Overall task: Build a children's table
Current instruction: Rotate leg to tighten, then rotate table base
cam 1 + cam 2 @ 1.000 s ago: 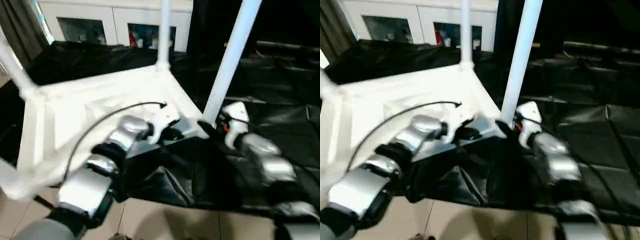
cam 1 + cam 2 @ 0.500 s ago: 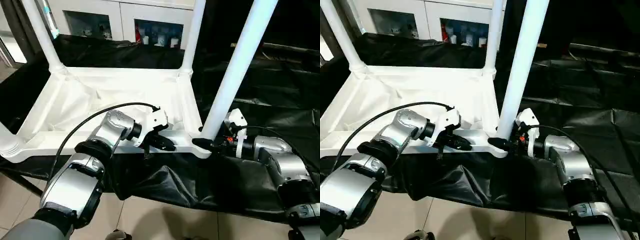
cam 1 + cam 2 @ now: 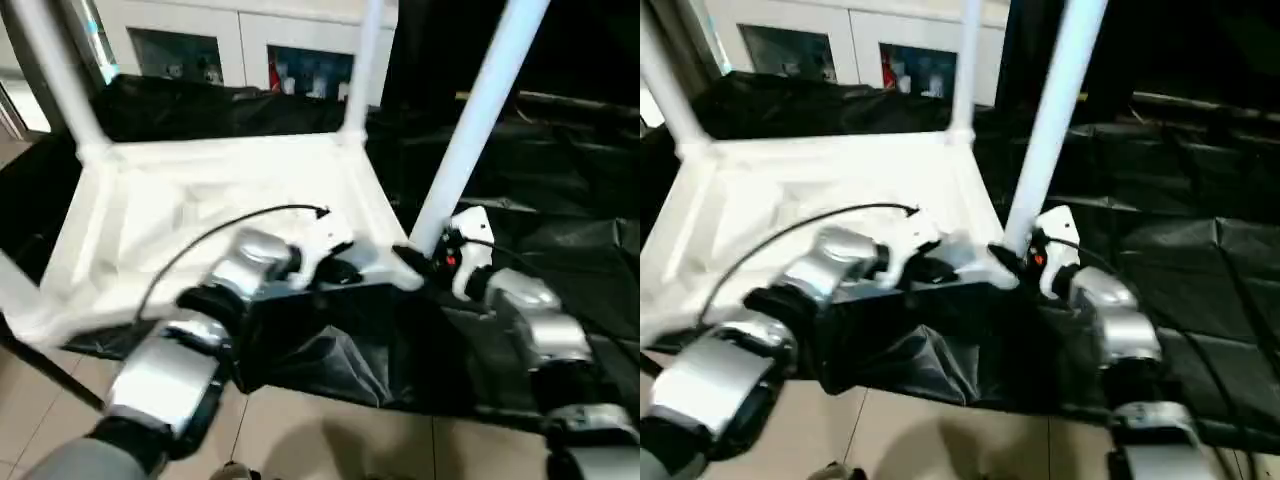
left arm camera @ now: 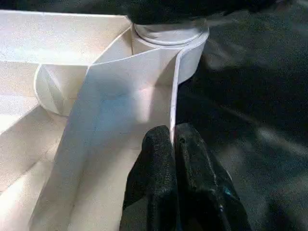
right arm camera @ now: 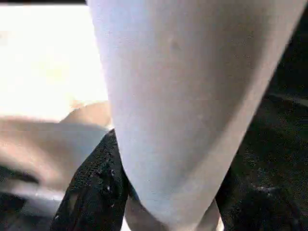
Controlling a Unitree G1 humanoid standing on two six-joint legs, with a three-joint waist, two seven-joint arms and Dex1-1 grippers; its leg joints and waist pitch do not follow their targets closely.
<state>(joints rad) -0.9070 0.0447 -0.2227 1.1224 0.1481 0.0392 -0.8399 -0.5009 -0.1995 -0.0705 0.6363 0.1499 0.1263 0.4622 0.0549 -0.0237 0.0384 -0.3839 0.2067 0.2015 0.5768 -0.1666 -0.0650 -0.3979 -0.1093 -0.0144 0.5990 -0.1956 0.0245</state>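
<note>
The tabletop (image 3: 210,215) lies upside down on a surface covered with black sheet (image 3: 560,200), its long side running left to right, and its legs point up. The left arm reaches forward and the left claw (image 4: 173,144) is clenched on the thin near rim of the tabletop, beside a corner socket (image 4: 168,36). The right arm reaches in from the right; the right claw (image 5: 163,192) is grasping the near right leg (image 3: 470,130) low, a finger (image 5: 96,187) on each side.

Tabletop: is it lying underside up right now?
Yes. The tabletop lies underside up on the black sheet; its ribs face up and legs rise from corners.
</note>
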